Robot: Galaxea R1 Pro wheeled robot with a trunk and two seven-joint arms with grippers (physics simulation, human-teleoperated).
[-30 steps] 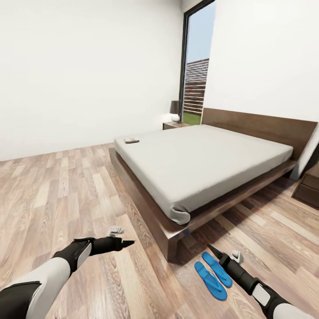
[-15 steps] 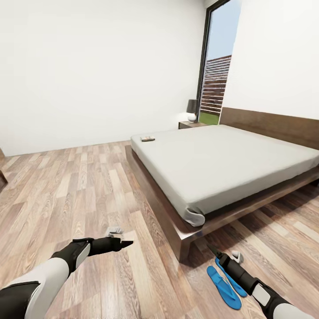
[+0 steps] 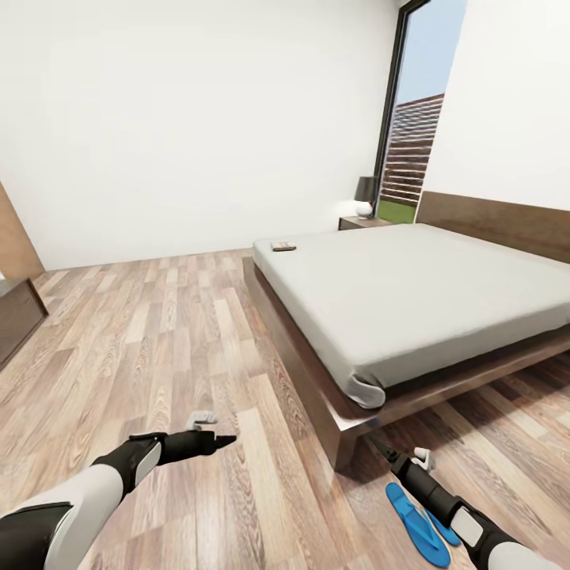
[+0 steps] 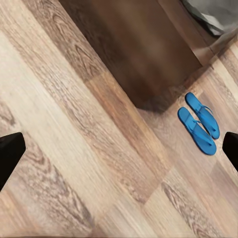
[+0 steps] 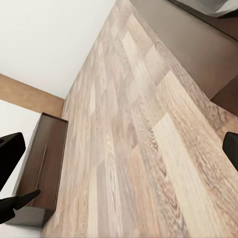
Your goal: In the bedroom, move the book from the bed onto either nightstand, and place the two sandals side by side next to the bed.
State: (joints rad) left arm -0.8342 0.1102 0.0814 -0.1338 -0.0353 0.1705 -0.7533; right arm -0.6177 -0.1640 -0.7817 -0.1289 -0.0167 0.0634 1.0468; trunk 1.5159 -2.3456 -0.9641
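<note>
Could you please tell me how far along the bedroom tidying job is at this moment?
Done: nothing yet; the two sandals still lie side by side on the floor by the bed corner. In hand: nothing; the left gripper and right gripper are open and empty. Left: the book lies on the mattress's far corner and must go onto a nightstand.

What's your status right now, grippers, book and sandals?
Both grippers, left and right, open, empty. Book on bed's far corner. Sandals paired on floor by bed corner. Path unobstructed.
</note>
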